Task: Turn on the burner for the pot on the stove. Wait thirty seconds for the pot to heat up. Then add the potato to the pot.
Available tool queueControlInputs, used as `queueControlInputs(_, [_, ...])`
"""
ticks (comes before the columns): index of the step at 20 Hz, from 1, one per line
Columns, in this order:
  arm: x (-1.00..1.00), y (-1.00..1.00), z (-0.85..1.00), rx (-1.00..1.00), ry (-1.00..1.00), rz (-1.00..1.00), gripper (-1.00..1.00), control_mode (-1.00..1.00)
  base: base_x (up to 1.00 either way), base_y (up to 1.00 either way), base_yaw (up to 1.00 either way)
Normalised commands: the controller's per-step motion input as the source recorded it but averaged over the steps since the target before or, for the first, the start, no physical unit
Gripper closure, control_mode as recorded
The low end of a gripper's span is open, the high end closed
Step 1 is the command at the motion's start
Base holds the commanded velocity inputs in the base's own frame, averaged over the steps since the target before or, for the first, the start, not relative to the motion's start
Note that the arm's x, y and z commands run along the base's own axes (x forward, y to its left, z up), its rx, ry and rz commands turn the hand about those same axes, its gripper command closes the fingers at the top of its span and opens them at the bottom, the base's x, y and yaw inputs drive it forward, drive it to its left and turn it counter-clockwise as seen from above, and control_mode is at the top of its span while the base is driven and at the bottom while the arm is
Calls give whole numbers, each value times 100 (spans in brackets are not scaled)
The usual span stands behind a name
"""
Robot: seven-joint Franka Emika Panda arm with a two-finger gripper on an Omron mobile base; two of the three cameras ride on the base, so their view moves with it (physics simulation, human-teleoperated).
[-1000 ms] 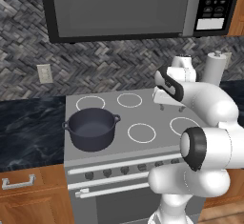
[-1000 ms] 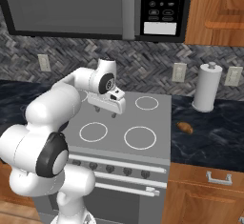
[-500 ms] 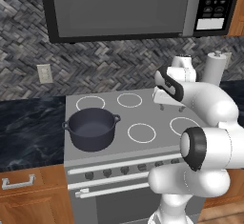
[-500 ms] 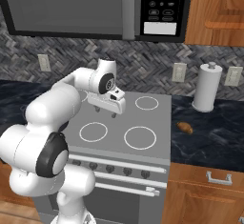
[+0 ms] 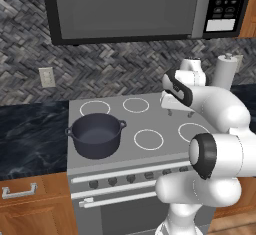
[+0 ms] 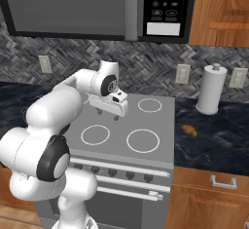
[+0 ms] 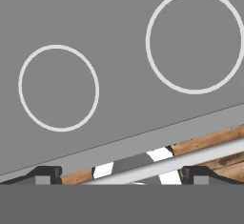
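The dark grey pot (image 5: pixel 96 135) stands on the front left ring of the grey stove (image 5: pixel 150 119), empty as far as I can see. My gripper (image 5: pixel 179 113) hangs open over the middle of the stove top, to the right of the pot and apart from it, with nothing between its fingers. From the right base view the gripper (image 6: pixel 108 115) hovers just above the stove (image 6: pixel 151 121), and my arm hides the pot. The potato (image 6: pixel 188 130) lies on the dark counter right of the stove. In the hand view the open gripper (image 7: pixel 121 175) looks down on two white rings of the stove (image 7: pixel 119 123).
A row of dark knobs (image 5: pixel 130 179) and a bar handle run along the stove's front. A white paper towel roll (image 6: pixel 210 89) stands on the counter behind the potato. The microwave (image 5: pixel 130 9) hangs above the stove. Wooden cabinets flank the range.
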Motion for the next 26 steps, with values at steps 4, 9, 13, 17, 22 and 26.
queueControlInputs(4, [0,0,0,0,0,0,-100,-100,0,0,0])
queueControlInputs(9, [0,0,0,0,0,0,-100,-100,0,0,0])
queueControlInputs(13, [0,0,0,0,0,0,-100,-100,0,0,0])
queueControlInputs(17, [0,0,0,0,0,0,-100,-100,0,0,0])
queueControlInputs(22, [0,0,0,0,0,0,-100,-100,0,0,0])
queueControlInputs(26, [0,0,0,0,0,0,-100,-100,0,0,0])
